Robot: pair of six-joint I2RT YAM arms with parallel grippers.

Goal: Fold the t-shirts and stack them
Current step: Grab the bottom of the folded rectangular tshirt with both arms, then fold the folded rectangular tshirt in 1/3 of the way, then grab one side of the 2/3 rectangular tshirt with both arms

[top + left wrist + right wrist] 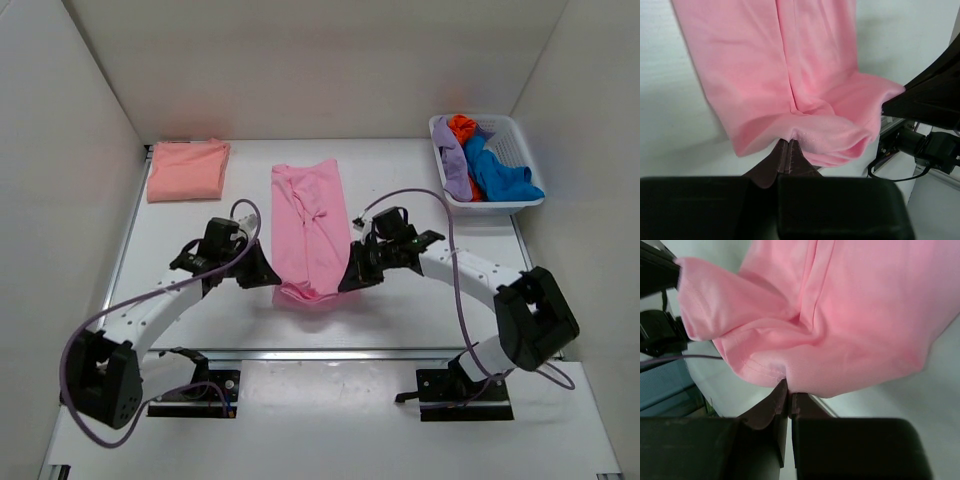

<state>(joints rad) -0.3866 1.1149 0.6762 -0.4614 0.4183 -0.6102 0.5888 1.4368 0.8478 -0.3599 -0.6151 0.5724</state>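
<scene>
The left gripper [269, 279] and right gripper [347, 281] angle inward, wrists low. Each clamps the near hem of the pink t-shirt [308, 220].

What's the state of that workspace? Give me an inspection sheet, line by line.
Surface: white table, no stains seen.
Job's things: pink t-shirt folded into a long strip at centre; salmon t-shirt folded at the far left.
Clutter: white basket at the far right, holding purple, orange and blue clothes.
Grippers: left gripper and right gripper each shut on the pink t-shirt's near hem.
Cables: purple cables loop along both arms, off the shirts.
Surroundings: plain white walls; nothing else seen.
</scene>
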